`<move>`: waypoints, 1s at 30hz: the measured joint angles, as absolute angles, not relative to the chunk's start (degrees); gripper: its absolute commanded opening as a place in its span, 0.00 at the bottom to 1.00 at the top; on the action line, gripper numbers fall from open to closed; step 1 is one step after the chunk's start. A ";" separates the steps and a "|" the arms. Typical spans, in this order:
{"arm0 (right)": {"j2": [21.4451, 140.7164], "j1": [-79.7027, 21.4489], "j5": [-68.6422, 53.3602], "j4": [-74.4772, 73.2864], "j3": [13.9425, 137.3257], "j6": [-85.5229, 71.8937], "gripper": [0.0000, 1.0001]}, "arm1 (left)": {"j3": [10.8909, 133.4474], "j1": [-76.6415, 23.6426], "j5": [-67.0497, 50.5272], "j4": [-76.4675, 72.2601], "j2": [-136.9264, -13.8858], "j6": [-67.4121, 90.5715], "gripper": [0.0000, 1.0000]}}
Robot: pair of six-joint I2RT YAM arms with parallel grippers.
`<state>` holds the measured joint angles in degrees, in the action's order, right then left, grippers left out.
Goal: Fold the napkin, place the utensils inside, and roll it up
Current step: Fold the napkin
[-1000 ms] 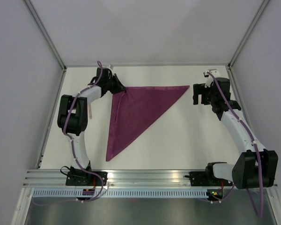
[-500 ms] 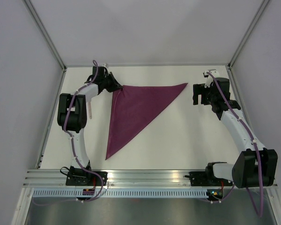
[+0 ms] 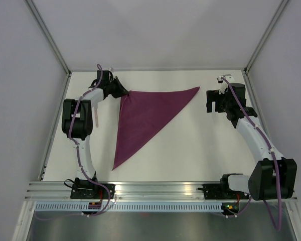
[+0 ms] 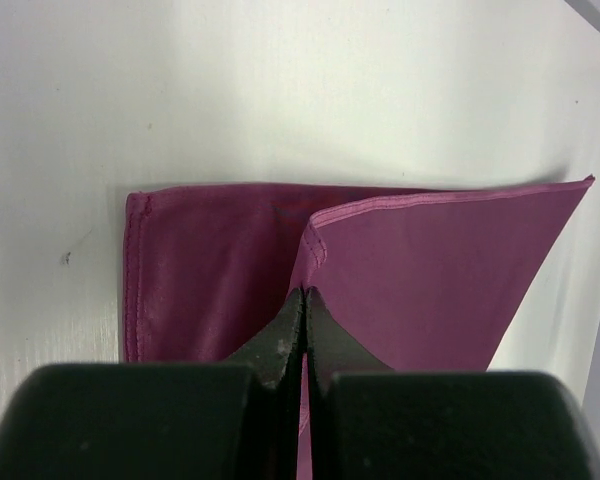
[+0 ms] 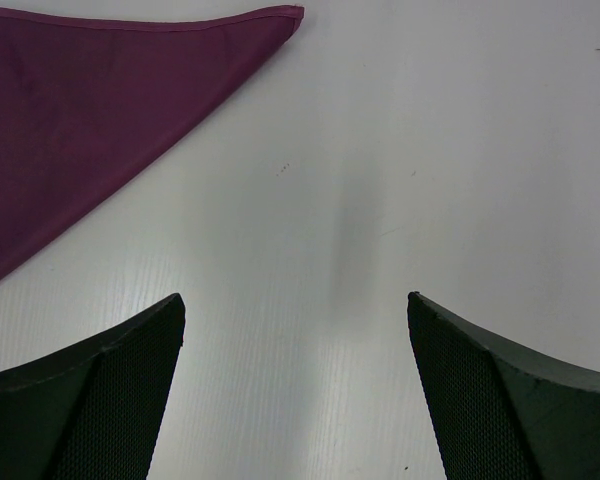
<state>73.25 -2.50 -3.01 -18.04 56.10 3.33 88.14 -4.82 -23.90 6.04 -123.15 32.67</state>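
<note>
Napkin (image 3: 145, 118) lay folded into a triangle on the white worktop (image 3: 190, 145), left of centre. One tip pointed to the far right, one to the near edge, and the third corner was at far left. Left gripper (image 3: 122, 94) was clamped on that far-left corner. In the wrist view its fingers (image 4: 285, 335) were pressed together on the cloth, with the upper layer's hemmed edge offset from the lower layer. Right gripper (image 3: 214, 106) was wide open, holding nothing, near the far-right tip but clear of it.
</note>
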 measured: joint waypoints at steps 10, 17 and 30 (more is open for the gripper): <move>73.60 -2.50 -3.18 -18.04 56.10 3.46 0.96 | 88.99 -4.36 -24.71 6.61 -124.25 32.67 0.06; 73.87 -2.50 -3.20 -18.06 56.10 3.51 0.96 | 89.19 -3.99 -24.14 7.18 -125.10 32.18 0.51; 73.69 -2.50 -4.58 -18.31 56.10 3.51 0.96 | 79.44 -0.08 -9.52 9.34 -112.38 31.64 0.66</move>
<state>73.69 -2.50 -4.58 -18.31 56.10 3.51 79.44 -0.08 -9.52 9.34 -112.38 31.64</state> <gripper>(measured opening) 0.960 0.667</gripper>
